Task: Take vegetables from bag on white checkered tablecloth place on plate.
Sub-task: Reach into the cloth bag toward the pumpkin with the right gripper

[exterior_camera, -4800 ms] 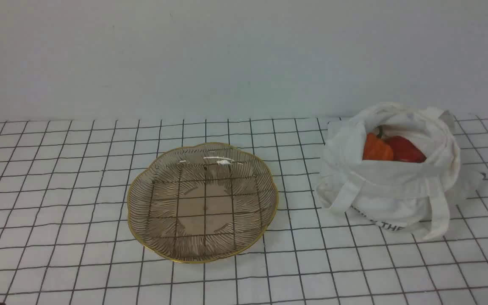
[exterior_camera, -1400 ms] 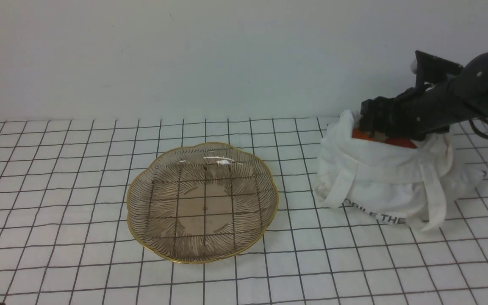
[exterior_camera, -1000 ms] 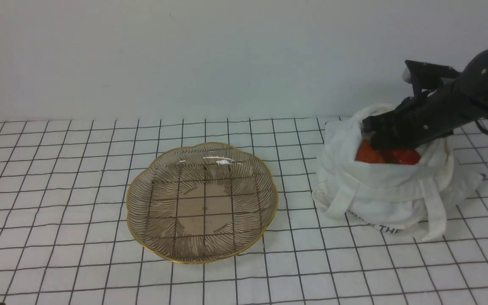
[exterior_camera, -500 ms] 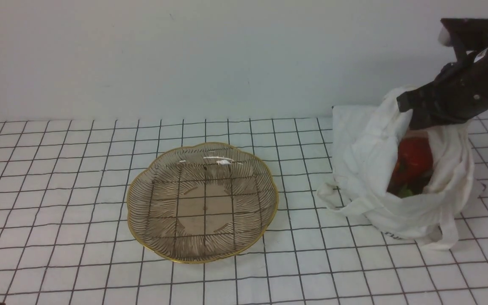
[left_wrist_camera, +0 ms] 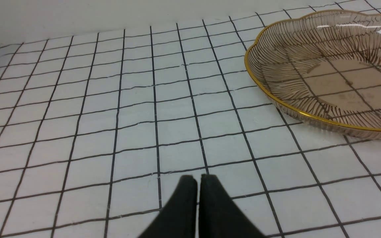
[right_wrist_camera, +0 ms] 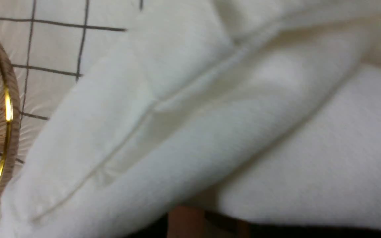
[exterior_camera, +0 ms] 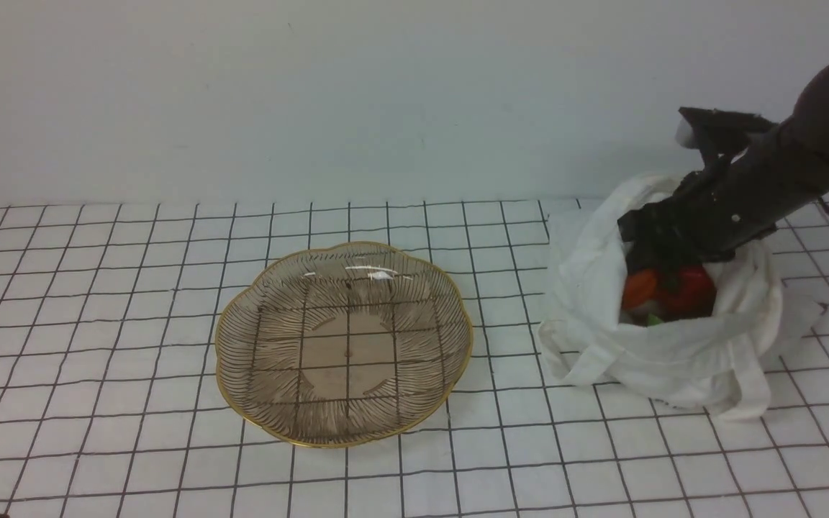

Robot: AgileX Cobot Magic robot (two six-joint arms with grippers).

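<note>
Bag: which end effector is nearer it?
Right. The right end effector reaches into the bag; the left end effector is over tablecloth beside the plate, far from the bag.

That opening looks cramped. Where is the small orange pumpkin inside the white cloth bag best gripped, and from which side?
Probably across the rounded top of the small orange pumpkin, down through the open mouth of the white cloth bag. Only its top shows; cloth covers its sides, and the glossy red pepper crowds it on the robot's right.
</note>
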